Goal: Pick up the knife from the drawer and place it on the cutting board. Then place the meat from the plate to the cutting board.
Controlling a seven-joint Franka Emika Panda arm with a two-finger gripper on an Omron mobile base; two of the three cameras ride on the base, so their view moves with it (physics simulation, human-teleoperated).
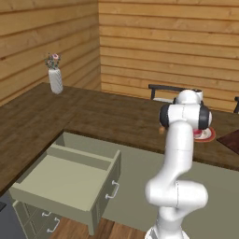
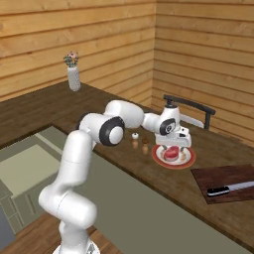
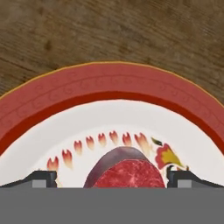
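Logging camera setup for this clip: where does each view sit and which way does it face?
Left base view: behind-left, looking forward over the open drawer; white arm at lower right.
Right base view: behind-right, facing the cutting board, knife; arm from lower left.
Hand view: looking down between open jaws at the meat.
All share the plate.
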